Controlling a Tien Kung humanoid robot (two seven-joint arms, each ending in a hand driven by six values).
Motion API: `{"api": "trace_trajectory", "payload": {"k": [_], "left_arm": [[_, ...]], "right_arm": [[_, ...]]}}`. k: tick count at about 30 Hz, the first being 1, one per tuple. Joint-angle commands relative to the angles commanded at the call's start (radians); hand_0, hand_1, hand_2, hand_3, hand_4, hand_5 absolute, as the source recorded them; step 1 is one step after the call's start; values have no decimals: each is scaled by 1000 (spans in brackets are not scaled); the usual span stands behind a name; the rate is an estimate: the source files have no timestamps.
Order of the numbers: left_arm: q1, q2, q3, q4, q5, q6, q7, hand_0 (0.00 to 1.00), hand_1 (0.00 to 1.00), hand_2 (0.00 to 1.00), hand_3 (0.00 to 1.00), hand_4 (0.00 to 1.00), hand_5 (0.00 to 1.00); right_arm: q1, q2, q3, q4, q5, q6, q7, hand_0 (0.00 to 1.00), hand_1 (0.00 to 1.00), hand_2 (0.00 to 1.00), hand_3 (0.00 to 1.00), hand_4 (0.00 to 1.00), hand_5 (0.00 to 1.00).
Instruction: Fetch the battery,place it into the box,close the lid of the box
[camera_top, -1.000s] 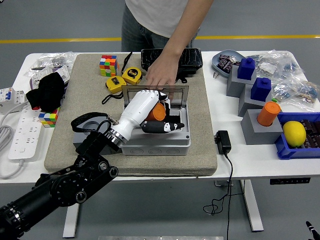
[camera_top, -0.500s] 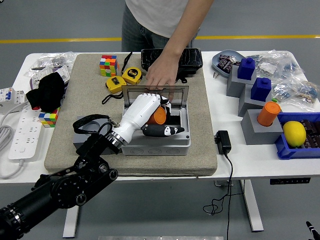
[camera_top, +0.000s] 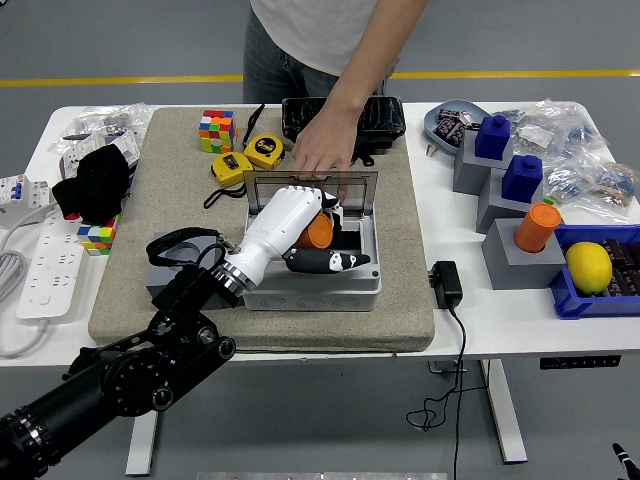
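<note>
- The left hand has sunk a little deeper into the box since a second ago — fingers still clamped on the orange battery.
- Release looks near; the person's hand holds the lid upright.

Our left hand holds the orange battery inside the open grey box; just beyond it, a person's hand steadies the raised lid.

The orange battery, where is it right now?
In the head view, the orange battery is mid-table, held in the robot's left hand inside the open grey box, below a person's hand.
</note>
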Motion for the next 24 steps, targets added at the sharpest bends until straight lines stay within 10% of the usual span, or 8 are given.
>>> {"api": "trace_trajectory", "payload": {"k": [2,7,8,24], "left_arm": [[0,0,0,1,2,-3,2,206,334,285,292,998,505],[0,-1,-3,4,7,-10,7,206,334,285,292,998,505],[0,0,-4,4,8,-11,8,290,587,508,478,998,521],[6,1,-1,-9,52,-37,29,315,602,576,542,998,543]], "right_arm": [[1,0,-1,0,1,0,0,879,838,784,827,998,998],[0,0,-1,0,2,1,0,879,838,784,827,998,998],[0,0,-1,0,1,1,0,877,839,783,827,998,998],[-3,-2,-4,0,1,2,-2,877,838,783,827,998,998]]}}
